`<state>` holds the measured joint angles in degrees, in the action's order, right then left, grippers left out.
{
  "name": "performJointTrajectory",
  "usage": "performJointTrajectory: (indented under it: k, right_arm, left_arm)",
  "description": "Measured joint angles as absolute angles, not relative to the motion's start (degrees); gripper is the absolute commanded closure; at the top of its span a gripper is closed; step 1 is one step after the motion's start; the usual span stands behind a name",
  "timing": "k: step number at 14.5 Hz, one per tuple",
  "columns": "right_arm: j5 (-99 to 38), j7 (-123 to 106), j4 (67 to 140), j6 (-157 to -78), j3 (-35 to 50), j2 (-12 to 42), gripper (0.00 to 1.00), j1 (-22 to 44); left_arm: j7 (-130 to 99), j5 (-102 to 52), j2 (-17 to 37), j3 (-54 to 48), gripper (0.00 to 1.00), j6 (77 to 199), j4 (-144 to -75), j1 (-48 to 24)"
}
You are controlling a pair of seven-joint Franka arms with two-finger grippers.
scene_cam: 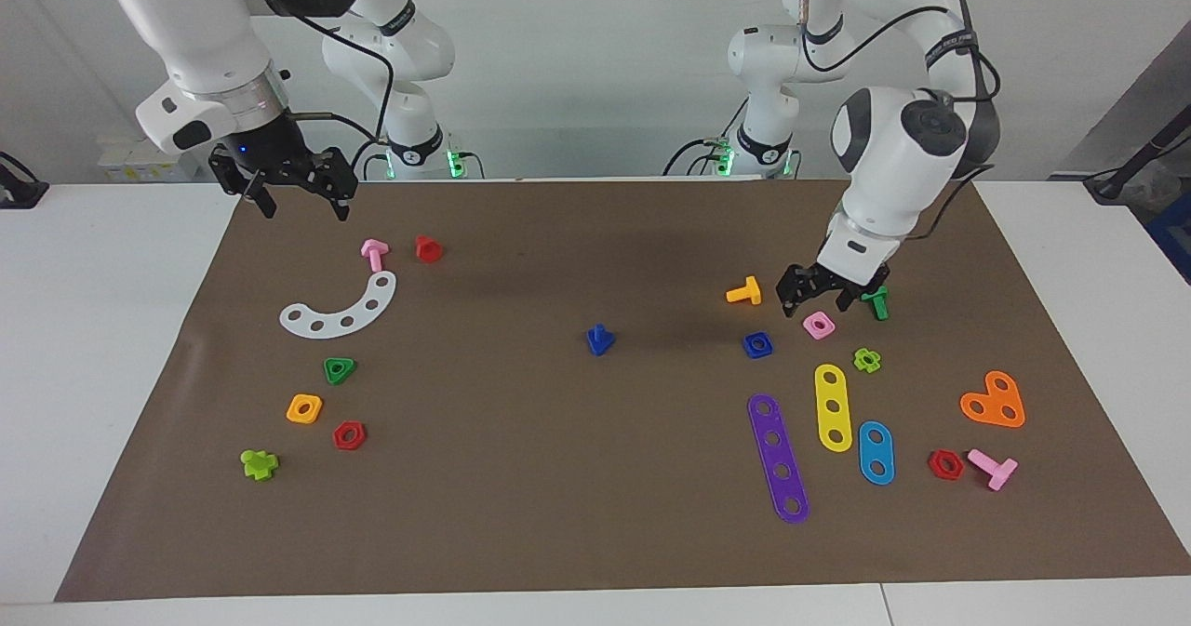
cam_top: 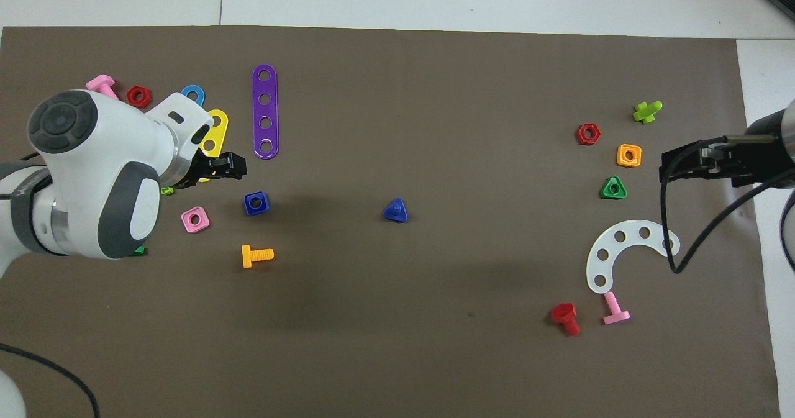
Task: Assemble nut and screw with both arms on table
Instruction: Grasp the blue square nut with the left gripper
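Observation:
The blue square nut (scene_cam: 757,344) (cam_top: 256,203) lies flat on the brown mat (scene_cam: 558,496) toward the left arm's end. The blue screw (scene_cam: 600,339) (cam_top: 395,210) stands on its shaft, triangular head up, near the mat's middle. My left gripper (scene_cam: 817,304) (cam_top: 231,166) is open and empty, low over the mat beside the pink square nut (scene_cam: 818,325) and close to the blue nut, touching neither. My right gripper (scene_cam: 301,203) (cam_top: 680,163) is open and empty, raised over the mat's edge at the right arm's end, where that arm waits.
Around the left gripper lie an orange bolt (scene_cam: 744,292), a green bolt (scene_cam: 876,302), and yellow (scene_cam: 833,406), purple (scene_cam: 778,457) and blue strips (scene_cam: 876,452). At the right arm's end lie a white curved strip (scene_cam: 340,310), a pink bolt (scene_cam: 374,253), a red bolt (scene_cam: 428,248), a green triangular nut (scene_cam: 340,369) and an orange nut (scene_cam: 304,408).

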<state>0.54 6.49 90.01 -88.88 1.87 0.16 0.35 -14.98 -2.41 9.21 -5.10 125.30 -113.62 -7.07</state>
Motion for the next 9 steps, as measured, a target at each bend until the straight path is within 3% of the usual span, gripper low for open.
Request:
performJointTrajectory:
  k: [2,5,9]
  right_arm:
    - [0.54,6.49,90.01,-88.88,1.87,0.16,0.00,0.35]
    - [0.54,6.49,90.01,-88.88,1.87,0.16,0.00,0.35]
    - [0.54,6.49,90.01,-88.88,1.87,0.16,0.00,0.35]
  left_arm:
    - [-15.37,-2.41,10.47,-5.17,0.12,127.57,-114.75,-7.25]
    - [-16.13,-2.41,11.30,-5.29,0.25,132.50,-118.17,-8.83]
    - [-16.49,-2.41,12.91,-5.29,0.29,135.11,-120.59,-10.32]
